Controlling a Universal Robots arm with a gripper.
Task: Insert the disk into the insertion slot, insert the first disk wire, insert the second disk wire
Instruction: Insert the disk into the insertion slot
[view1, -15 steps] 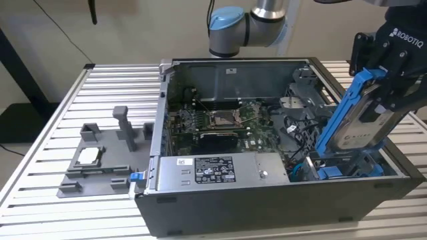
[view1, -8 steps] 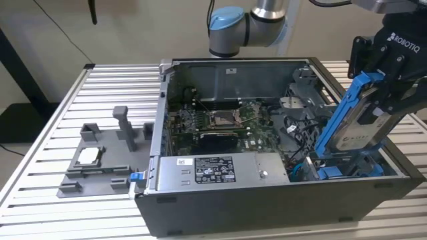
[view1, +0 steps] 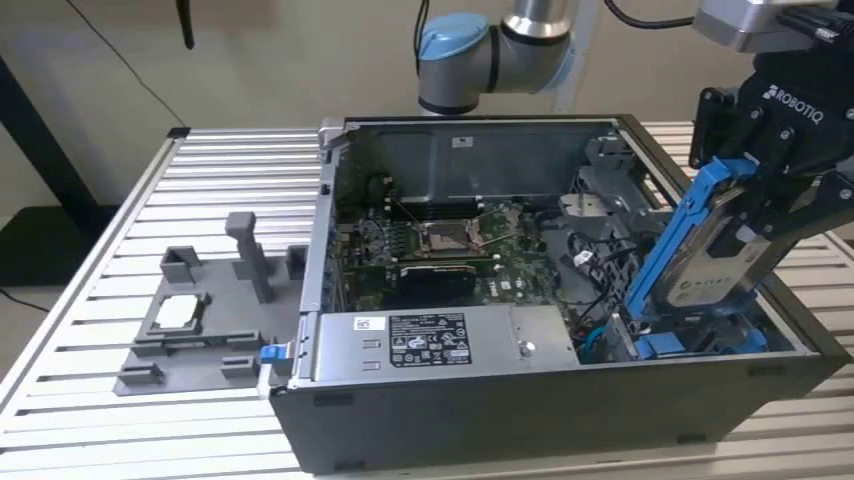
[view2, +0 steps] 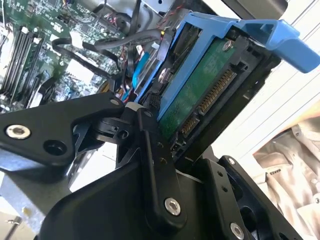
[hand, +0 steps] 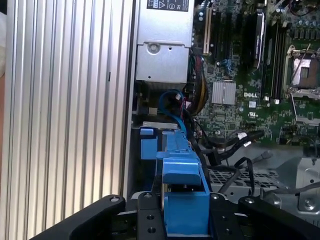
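Disk tilted for entry
The black hand (view1: 750, 195) pinched the blue-framed silver disk (view1: 707, 270) slanted, aiming at the blue-railed grey insertion slot (view1: 671, 347).

The disk (view1: 721, 262), a grey drive in a blue carrier, stands steeply tilted in the gripper (view1: 754, 205). Its upper end is above the case (view1: 561, 420) rim and its lower end dips toward the slot (view1: 687, 345). In the second wrist view its green board and connector row (view2: 197, 97) face outward. The slot, a dark bay with blue rails, lies in the case's near corner at the exterior view's right. A blue wire (hand: 172, 107) loops just beside it.
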